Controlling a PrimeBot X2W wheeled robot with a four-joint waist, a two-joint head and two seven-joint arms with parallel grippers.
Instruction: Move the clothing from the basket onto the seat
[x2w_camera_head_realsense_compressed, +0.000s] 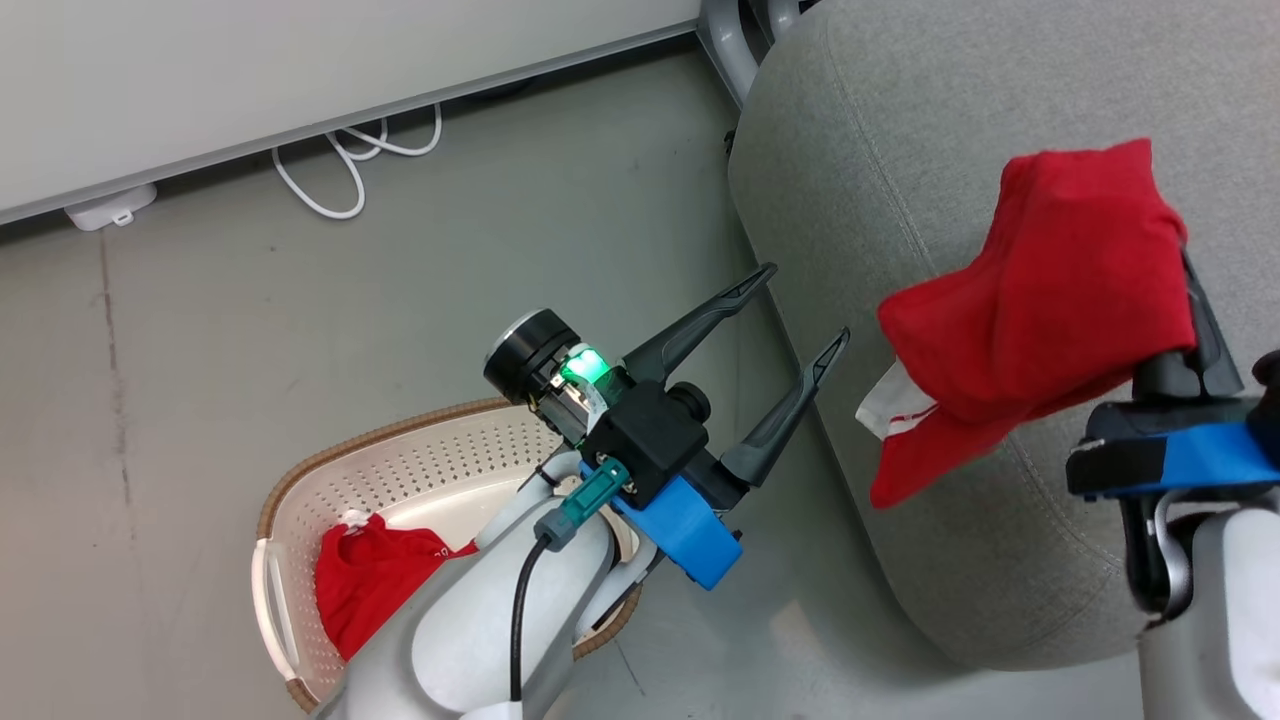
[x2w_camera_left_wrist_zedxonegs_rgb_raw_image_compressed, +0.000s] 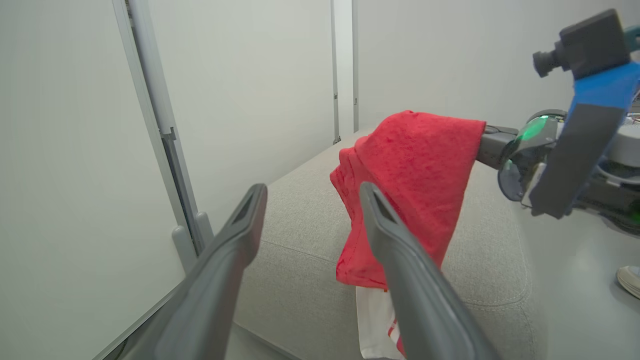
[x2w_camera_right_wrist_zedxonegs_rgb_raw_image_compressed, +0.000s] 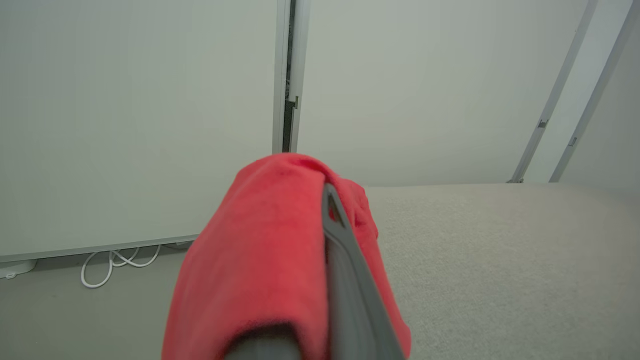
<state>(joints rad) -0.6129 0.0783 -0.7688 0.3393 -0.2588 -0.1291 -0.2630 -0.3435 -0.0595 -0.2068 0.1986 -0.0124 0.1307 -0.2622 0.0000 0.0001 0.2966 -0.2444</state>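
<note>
Sofa (x2w_camera_head_realsense_compressed: 950, 300), light grey, at right of head view. Basket (x2w_camera_head_realsense_compressed: 400, 470), cream with brown rim, on floor (x2w_camera_head_realsense_compressed: 300, 330) at lower left. Red garment 1 (x2w_camera_head_realsense_compressed: 1050, 300), hanging above sofa's edge with white trim dangling lowest, clamped in closed right end effector (x2w_camera_right_wrist_zedxonegs_rgb_raw_image_compressed: 320, 200). Red garment 2 (x2w_camera_head_realsense_compressed: 365, 580), crumpled inside basket. Left end effector (x2w_camera_head_realsense_compressed: 806, 302), jaws spread apart, empty, between basket and sofa.

No text is legible; print on the clothing (x2w_camera_head_realsense_compressed: 1050, 280) is too blurred.
</note>
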